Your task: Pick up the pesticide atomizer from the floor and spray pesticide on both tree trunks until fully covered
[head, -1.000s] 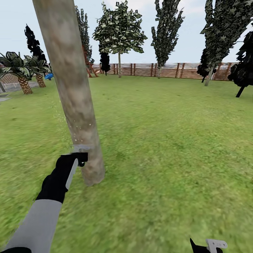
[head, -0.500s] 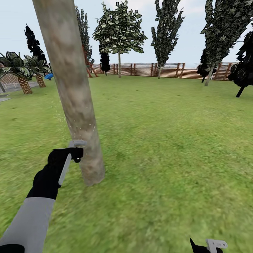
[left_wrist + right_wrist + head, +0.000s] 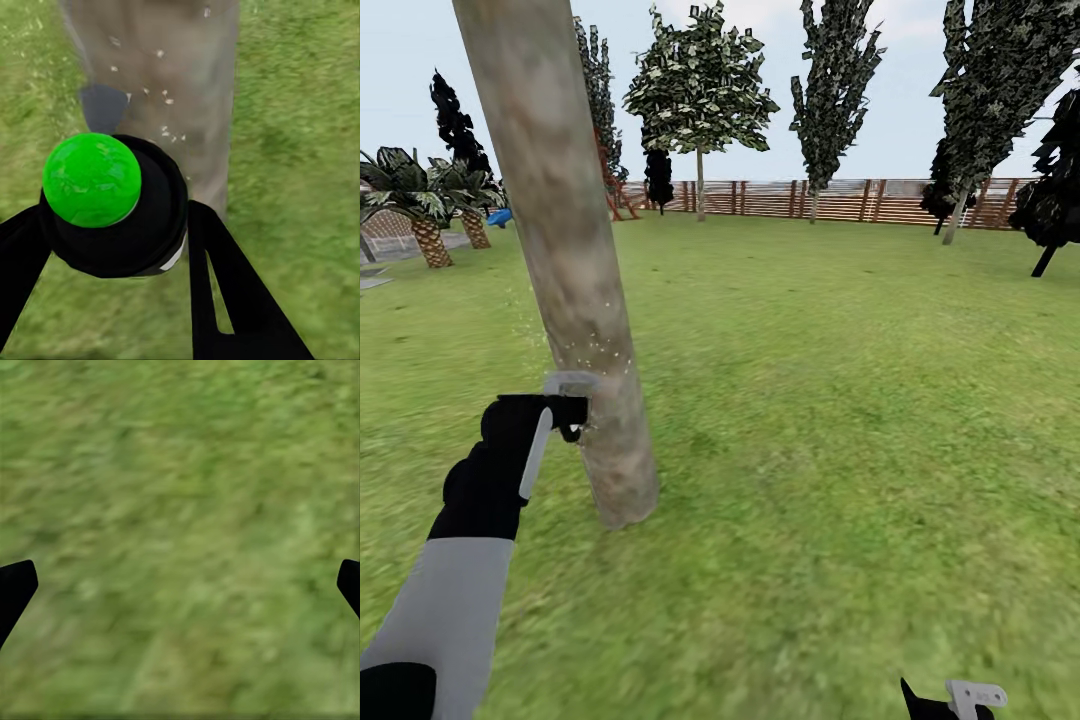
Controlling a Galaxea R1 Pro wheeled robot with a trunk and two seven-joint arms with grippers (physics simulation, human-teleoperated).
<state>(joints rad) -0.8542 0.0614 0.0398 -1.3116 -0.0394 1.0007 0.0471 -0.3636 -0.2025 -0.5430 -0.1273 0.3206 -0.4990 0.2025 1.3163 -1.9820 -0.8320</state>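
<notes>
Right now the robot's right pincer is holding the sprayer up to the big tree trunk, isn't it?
Not the right one. The left pincer holds the sprayer up to the trunk, as the head view shows. The right pincer is open over grass.

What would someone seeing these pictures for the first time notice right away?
The thick, pale tree trunk leaning across the left of the head view, flecked with white pesticide low down. Right beside it, the left gripper holds the pesticide atomizer, dark with a bright green ball, aimed at the bark.

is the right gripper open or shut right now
Open: in the right wrist view the fingers sit at opposite edges, with bare grass between them.
</notes>
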